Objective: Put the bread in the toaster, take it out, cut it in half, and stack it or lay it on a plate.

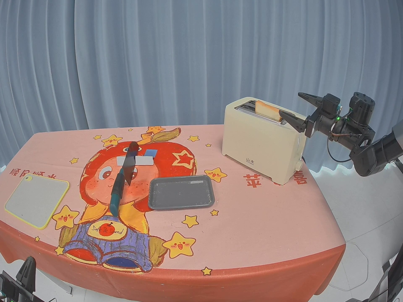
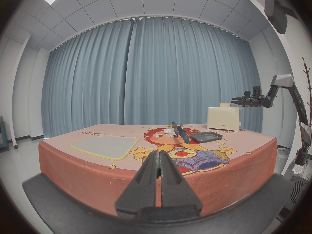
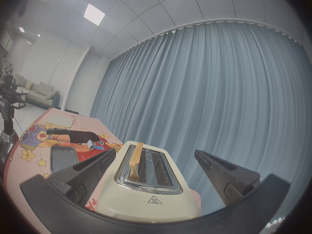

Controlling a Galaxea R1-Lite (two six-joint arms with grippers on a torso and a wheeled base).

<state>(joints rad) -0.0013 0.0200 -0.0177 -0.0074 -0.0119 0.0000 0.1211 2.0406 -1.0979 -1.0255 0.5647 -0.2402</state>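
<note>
At the toaster's [image 1: 260,145] right end, open right fingers [image 1: 293,121] face the bread [image 1: 268,110].
Head view: bread stands up from a slot, the fingers spread wide, empty, just beside it. Left wrist view: left fingers [image 2: 148,179] pressed together, empty, well apart from it. Right wrist view: bread [image 3: 135,160] edge-on, long axis running away from the fingers.

Hidden and cropped parts.
The bread [image 1: 268,110] has its lower portion concealed within the toaster [image 1: 260,143]; the left gripper [image 1: 28,265] is cut by the head view's bottom edge.
</note>
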